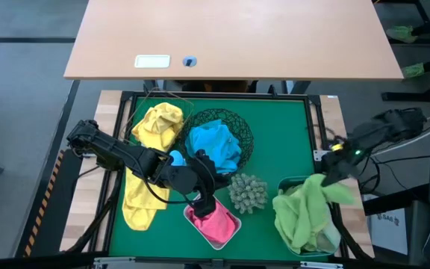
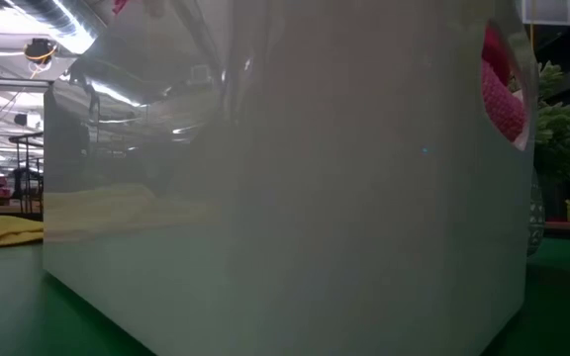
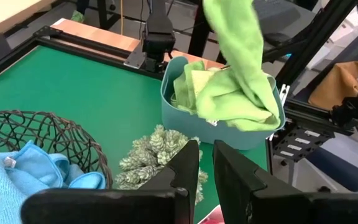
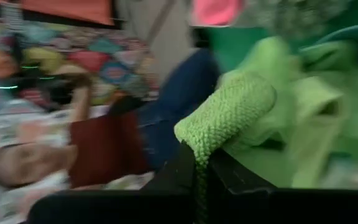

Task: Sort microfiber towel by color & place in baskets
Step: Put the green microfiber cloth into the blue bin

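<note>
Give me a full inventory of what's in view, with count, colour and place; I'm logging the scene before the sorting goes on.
yellow towels: a pile, count unclear, yellow, mat's left side
blue towels: count unclear, bright blue, in the black wire bowl
pink towel: pink, in the white tub, front centre
green towels: several, lime green, in the blue-green tub, front right
spiky ball: one, grey-green, mat centre
wooden table: one, tan, beyond the mat
left gripper: above the white tub
right gripper: shut on a green towel over its tub
</note>
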